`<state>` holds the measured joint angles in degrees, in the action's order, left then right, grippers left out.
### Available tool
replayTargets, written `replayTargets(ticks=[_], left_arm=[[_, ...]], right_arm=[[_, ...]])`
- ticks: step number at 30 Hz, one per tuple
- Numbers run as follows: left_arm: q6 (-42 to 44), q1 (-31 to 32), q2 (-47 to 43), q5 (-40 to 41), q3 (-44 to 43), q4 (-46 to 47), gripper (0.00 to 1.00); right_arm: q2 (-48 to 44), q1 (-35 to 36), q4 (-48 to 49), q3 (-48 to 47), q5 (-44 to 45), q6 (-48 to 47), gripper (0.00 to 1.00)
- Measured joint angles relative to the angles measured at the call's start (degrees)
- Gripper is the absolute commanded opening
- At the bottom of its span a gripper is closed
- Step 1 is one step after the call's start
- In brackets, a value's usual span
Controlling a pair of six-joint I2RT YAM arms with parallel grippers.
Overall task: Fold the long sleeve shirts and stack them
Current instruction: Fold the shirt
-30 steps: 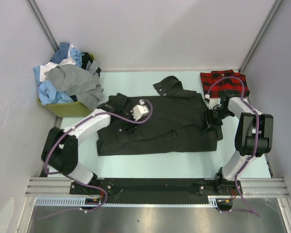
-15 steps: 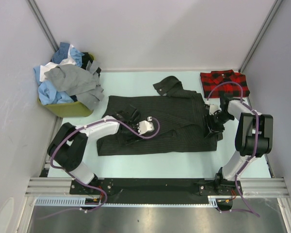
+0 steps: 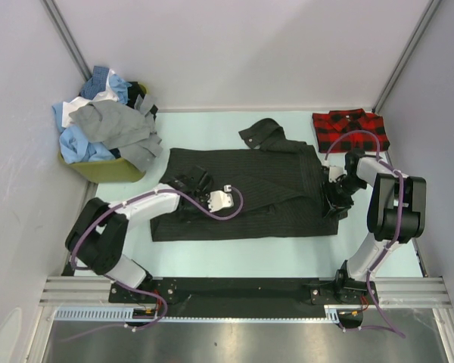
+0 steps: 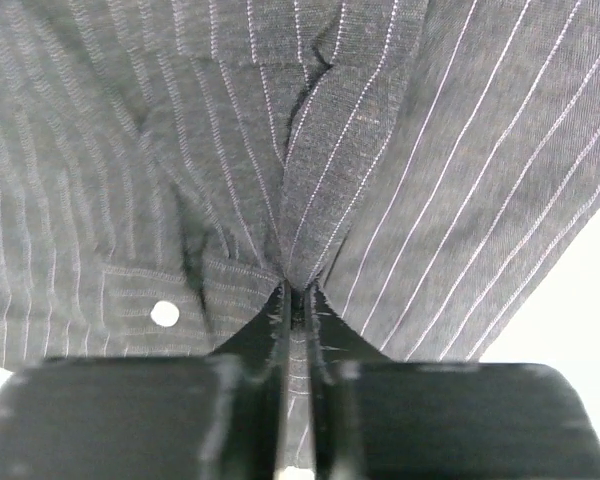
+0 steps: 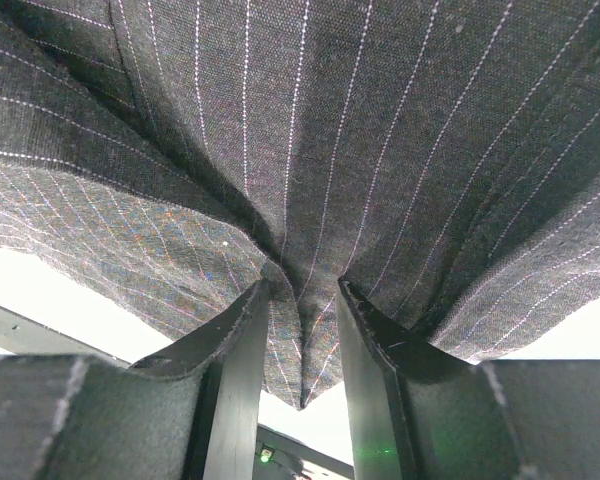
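On table (image 3: 212, 251), charcoal shirt (image 3: 250, 198) between jaws

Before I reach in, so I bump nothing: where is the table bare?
Bare: the near strip between pinstriped shirt and arm bases; the far patch between that shirt and bin. Crowded: by the plaid shirt, around the right gripper.

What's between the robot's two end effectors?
Only the dark pinstriped shirt, spread from left end effector to right end effector, in the top view.
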<state>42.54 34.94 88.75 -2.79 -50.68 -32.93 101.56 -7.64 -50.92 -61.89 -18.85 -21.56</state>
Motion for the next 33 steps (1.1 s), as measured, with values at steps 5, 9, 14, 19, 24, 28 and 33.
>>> replayTargets(ticks=[5,9,14,19,24,28,33], left_arm=[[1.2,-1.2,-5.0,0.2,0.0,-2.9,0.00],[2.6,-1.4,-9.0,-0.9,0.0,-6.3,0.00],[4.1,-1.4,-10.5,-2.0,2.8,-7.5,0.00],[4.7,-1.5,-9.5,-1.8,7.4,-7.1,0.00],[5.6,-2.0,-9.5,-0.9,8.8,-6.7,0.15],[6.3,-2.9,-9.6,-0.4,8.7,-6.3,0.61],[5.3,-3.6,-11.0,-1.5,8.0,-7.0,0.66]], right_arm=[[0.0,0.0,0.0,0.0,0.0,0.0,0.39],[0.0,0.0,0.0,0.0,0.0,-0.1,0.38],[-0.3,-1.3,-1.3,0.0,-2.0,-1.5,0.39],[-3.8,-4.2,-4.5,-0.1,-3.3,-4.2,0.40],[-5.5,-6.6,-6.9,-1.3,-4.0,-6.0,0.48],[-5.4,-9.3,-7.3,-1.5,-4.6,-6.0,0.50],[-3.1,-13.7,-6.8,-2.4,-5.0,-3.9,0.50]])
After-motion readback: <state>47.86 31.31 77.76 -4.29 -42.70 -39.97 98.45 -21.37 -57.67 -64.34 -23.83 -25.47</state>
